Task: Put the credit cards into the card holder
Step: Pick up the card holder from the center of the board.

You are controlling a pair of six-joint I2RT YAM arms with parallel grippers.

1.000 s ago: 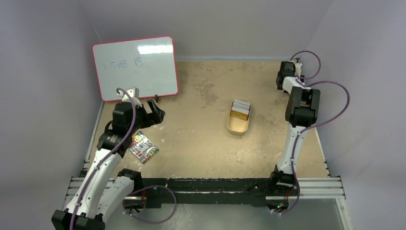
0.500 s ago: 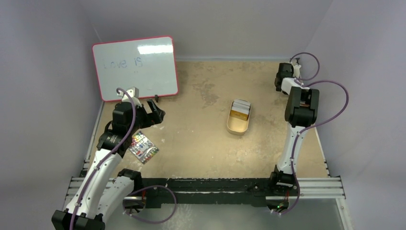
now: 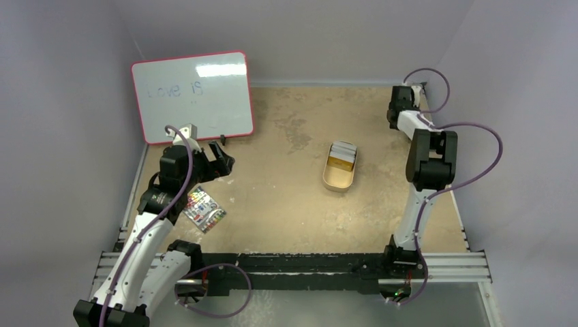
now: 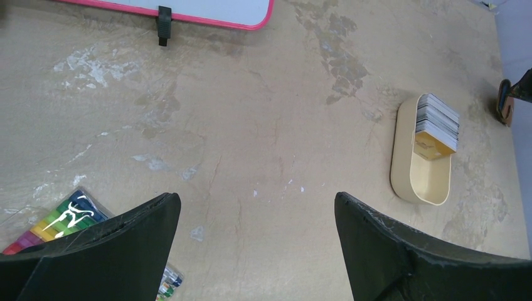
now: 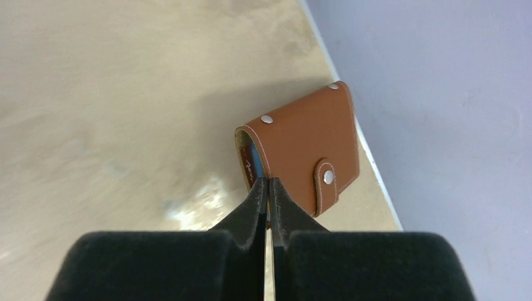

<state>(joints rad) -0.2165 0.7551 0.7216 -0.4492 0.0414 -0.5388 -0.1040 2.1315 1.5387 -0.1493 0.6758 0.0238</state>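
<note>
Tan mottled table (image 3: 286, 204) with scuffed pale patches, grey walls around it. Red-framed whiteboard (image 3: 193, 95) leans at 10 o'clock, faint writing on it. Flat multicolour packet (image 3: 204, 208) lies at 8 o'clock beside the left arm. Left gripper (image 4: 255, 197) hovers over bare table, jaws wide apart, nothing between them. Just right of centre is an oval tan tin (image 4: 430, 182) with smooth walls; the credit cards (image 4: 437, 116) are stacked in its far end, pale edges with a gold one (image 4: 433, 145) in front, and its near end is bare. Card holder (image 5: 301, 150) is at 2 o'clock in the far right corner against the wall: brown stitched leather, folded, snap strap fastened, metal studs. Right gripper (image 5: 268, 183) has its padded jaws pressed together, tips at the holder's near edge, holder at 1 o'clock from them; can't tell if any leather is pinched.
</note>
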